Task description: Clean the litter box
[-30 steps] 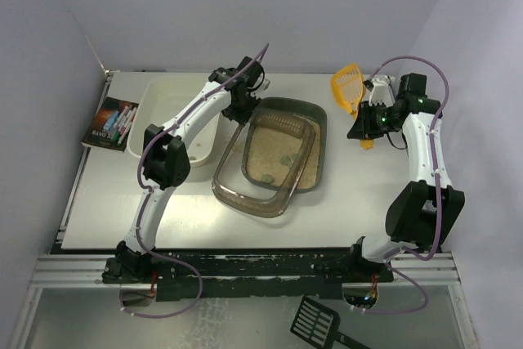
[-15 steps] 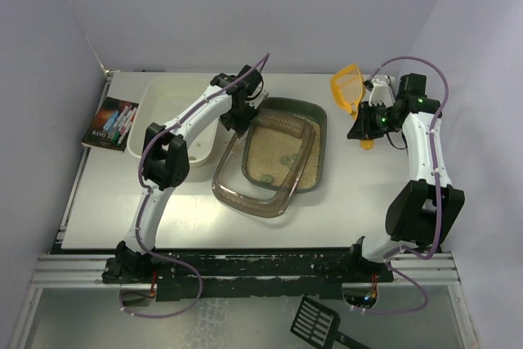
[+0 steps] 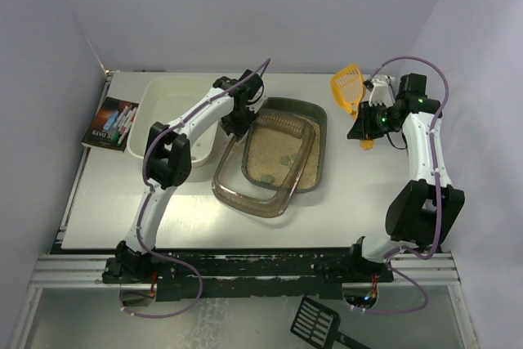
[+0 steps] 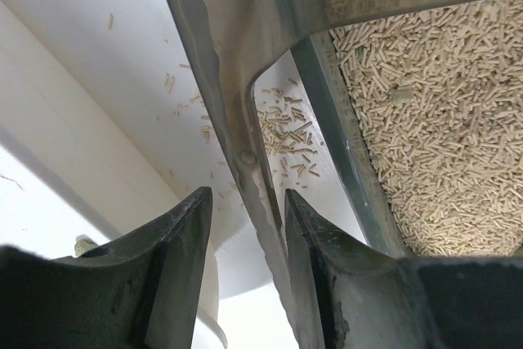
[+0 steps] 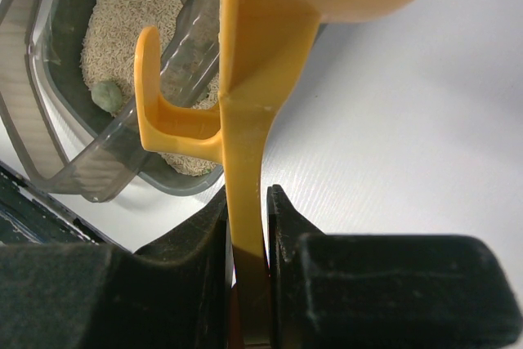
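**A:** The walls are pale lilac and the worktop [image 3: 359, 194] is white. Is there any writing to read?

**B:** Only on the dark book [image 3: 110, 123] at the left edge. Its cover has coloured marks, but the title is too small to read.

**A:** Where is the litter box [image 3: 321, 140]?

**B:** In the middle of the worktop, just beside the white tub [image 3: 163, 104]. It holds beige pellets and a few grey-green lumps [image 5: 106, 96].

**A:** And the hands?

**B:** The left hand [image 4: 245, 195] is half wide, with one finger on each side of the far-left rim of the clear sifting tray on the box, and it is not clamped. Its arm crosses the tub and hides part of it. The right hand [image 5: 245, 198] is closed tight on the handle of the yellow scoop [image 3: 346, 86], to the right of the box. A black scoop [image 3: 315, 320] lies in front of the arm bases, off the worktop.
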Tool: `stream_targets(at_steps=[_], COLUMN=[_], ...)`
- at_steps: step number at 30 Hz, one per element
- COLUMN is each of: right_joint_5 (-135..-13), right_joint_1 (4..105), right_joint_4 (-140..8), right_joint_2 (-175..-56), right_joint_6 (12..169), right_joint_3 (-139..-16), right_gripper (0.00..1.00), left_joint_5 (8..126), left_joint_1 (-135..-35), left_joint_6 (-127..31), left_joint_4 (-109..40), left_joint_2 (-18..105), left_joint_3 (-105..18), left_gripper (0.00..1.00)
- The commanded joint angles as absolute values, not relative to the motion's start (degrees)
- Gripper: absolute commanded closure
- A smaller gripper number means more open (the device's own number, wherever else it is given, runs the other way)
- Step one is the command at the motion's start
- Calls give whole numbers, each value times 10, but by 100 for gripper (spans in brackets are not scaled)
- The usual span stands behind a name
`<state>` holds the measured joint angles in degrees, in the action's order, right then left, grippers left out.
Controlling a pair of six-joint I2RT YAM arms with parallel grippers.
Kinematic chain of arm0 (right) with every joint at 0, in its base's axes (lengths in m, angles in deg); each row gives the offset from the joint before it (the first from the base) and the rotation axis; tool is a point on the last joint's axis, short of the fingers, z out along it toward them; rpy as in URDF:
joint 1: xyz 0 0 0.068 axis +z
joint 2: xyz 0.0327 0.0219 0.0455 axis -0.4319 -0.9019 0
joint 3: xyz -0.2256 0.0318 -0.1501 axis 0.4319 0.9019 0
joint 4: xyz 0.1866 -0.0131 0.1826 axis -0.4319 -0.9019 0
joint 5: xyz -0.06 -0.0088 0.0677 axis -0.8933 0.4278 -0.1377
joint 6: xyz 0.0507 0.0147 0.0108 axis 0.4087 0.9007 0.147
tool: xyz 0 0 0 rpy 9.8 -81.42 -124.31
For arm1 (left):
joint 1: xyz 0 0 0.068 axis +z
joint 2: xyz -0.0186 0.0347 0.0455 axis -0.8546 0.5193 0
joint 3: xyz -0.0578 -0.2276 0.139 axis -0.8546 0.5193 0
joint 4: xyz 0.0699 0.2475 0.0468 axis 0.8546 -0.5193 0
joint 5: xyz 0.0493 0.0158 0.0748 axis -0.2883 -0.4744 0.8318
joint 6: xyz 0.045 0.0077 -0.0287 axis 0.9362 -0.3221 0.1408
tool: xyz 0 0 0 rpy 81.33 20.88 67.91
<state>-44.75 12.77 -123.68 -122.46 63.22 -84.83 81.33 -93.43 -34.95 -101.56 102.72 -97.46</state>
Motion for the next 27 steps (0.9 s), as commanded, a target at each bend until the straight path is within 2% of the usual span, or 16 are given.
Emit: stream_targets(at_steps=[1, 7, 12, 19, 24, 27], right_joint_5=[-438, -437, -436, -437, -437, -436], right_joint_1=[121, 121, 121, 120, 120, 120], right_joint_4=[-1235, -1235, -1236, -1236, -1236, -1237], right_joint_2=[-1218, -1219, -1220, -1218, -1221, -1223], right_joint_6=[629, 627, 627, 628, 627, 627], right_joint_3=[-850, -850, -850, -850, -851, -852], right_gripper=[100, 100, 100, 100, 100, 100], left_joint_5=[800, 803, 791, 787, 761, 745], left_joint_1=[-937, -937, -937, -938, -938, -938], left_joint_6=[-348, -347, -348, -354, -372, -387], left_joint_4=[-1034, -1026, -1036, -1059, -1102, -1119], left_joint_2=[1047, 1049, 1053, 1054, 1053, 1045], left_joint_3=[-989, -976, -1000, -1031, -1073, -1100], left_gripper=[50, 54, 70, 73, 81, 83])
